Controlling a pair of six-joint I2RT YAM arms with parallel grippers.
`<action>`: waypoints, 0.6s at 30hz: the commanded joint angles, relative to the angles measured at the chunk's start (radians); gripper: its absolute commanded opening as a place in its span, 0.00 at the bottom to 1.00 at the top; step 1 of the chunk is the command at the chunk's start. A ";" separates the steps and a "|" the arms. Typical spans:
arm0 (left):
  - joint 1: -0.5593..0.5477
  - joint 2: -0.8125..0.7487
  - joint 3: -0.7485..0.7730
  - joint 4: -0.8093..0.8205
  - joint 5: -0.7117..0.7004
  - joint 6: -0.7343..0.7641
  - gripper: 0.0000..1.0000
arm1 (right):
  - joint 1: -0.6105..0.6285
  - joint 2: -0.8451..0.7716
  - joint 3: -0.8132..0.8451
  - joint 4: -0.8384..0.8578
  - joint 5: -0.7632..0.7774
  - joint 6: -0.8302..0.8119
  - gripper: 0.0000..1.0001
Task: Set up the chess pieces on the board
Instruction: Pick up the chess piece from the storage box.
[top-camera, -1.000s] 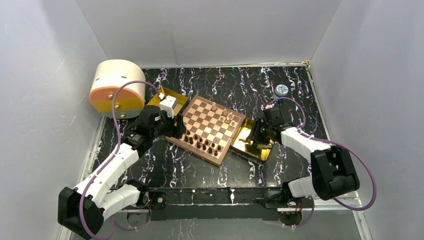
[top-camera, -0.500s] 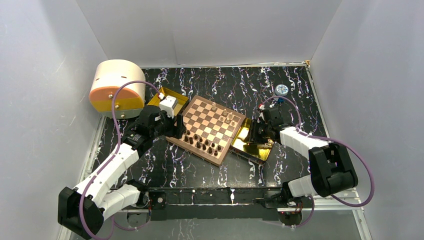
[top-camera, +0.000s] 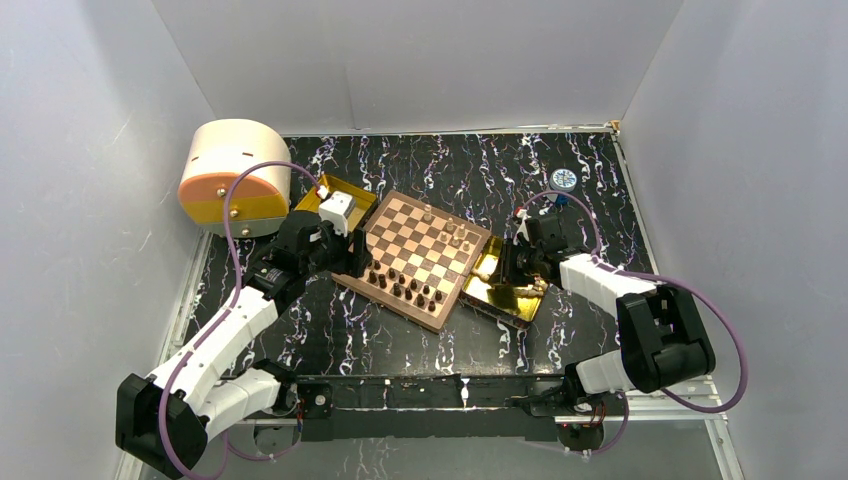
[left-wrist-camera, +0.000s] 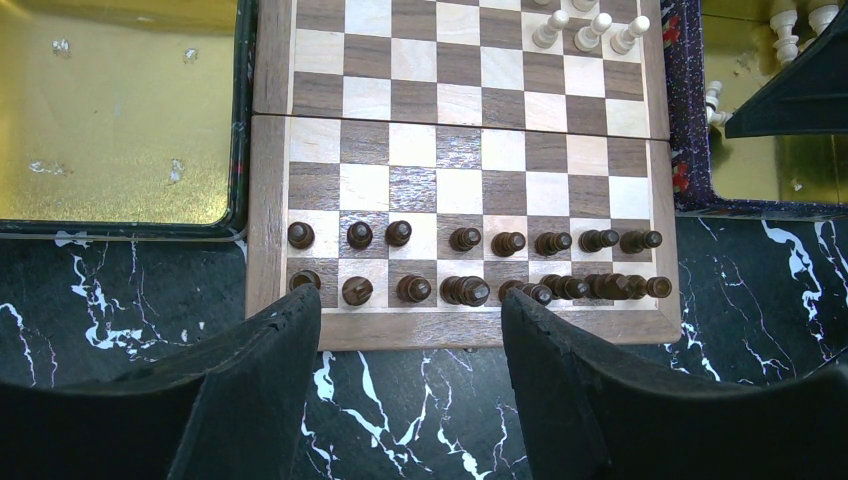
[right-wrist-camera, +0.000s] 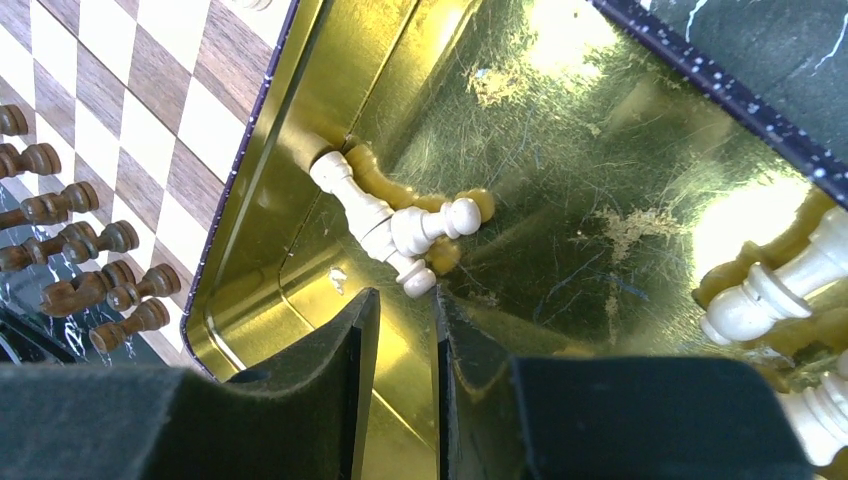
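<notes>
The right gripper (right-wrist-camera: 405, 310) has slid in over the gold tray (right-wrist-camera: 560, 150), its jaws narrowed to an empty slit just short of two toppled light chessmen (right-wrist-camera: 400, 235) at the tray's board-side wall. Closing here could miss or flick them. The left gripper (left-wrist-camera: 410, 310) hangs spread over the board (left-wrist-camera: 465, 190), at its dark-piece edge.

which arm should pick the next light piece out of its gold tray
Right. The right gripper sits down in the gold tray, right beside the lying light pieces. The left gripper hangs open at the board edge by the dark pieces, with the whole board between it and that tray.
</notes>
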 joint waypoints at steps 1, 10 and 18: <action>-0.003 -0.015 -0.002 0.017 -0.003 0.010 0.64 | -0.003 0.007 0.001 0.057 -0.023 -0.016 0.33; -0.003 -0.005 -0.001 0.017 0.000 0.010 0.64 | -0.003 0.037 0.015 0.072 -0.027 -0.033 0.40; -0.003 -0.005 -0.002 0.018 -0.003 0.010 0.64 | -0.003 0.060 0.020 0.075 -0.046 -0.063 0.39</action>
